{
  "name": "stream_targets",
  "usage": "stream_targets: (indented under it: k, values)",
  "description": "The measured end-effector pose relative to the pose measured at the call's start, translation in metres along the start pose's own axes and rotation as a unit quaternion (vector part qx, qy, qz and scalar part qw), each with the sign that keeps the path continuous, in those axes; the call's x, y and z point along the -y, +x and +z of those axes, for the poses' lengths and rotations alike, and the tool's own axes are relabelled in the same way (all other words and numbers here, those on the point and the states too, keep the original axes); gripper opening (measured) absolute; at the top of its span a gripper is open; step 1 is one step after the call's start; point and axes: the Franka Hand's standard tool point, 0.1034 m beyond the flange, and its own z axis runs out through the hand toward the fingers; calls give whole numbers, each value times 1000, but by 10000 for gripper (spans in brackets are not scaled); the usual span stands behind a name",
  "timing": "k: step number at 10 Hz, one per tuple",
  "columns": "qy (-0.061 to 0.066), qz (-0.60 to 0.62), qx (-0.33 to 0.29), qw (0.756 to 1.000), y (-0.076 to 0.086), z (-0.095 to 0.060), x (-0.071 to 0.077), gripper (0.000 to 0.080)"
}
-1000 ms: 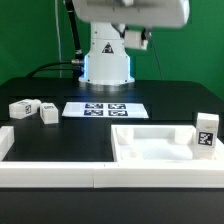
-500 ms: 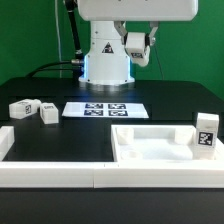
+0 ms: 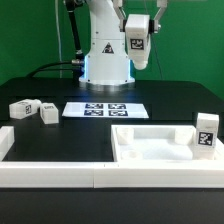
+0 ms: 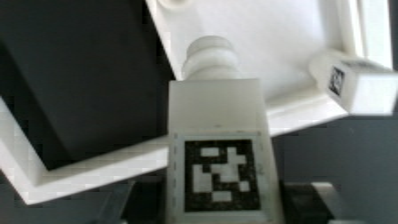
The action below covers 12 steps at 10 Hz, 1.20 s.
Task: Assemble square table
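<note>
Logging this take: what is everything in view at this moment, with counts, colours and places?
table top: one, white, exterior view's front right
lying legs: two, white, tagged, exterior view's left
upright leg: one, white, tagged, standing in the table top's front right corner
held leg: one, white, tagged, raised in the air
marker board: one, white with black tags, flat at centre
border rails: white, along the front and left edges, count unclear
table: one, black
robot arm: one, white, at the back
gripper: one, closed on the held leg
</note>
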Motion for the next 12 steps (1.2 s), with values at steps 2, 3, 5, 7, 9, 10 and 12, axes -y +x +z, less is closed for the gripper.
stream_targets:
  k: [2, 3, 5, 7, 9, 10, 12]
  values:
    - [16, 1, -46, 999, 0, 3, 7, 288]
    - [17, 1, -50, 999, 0, 5, 8, 288]
    - [25, 19, -97, 995, 27, 38, 9, 288]
    - [29, 55, -133, 989, 56, 39, 31, 288]
    - [29, 57, -130, 990, 54, 41, 29, 288]
    - [29, 56, -130, 990, 54, 41, 29, 288]
    - [27, 55, -128, 990, 52, 44, 28, 288]
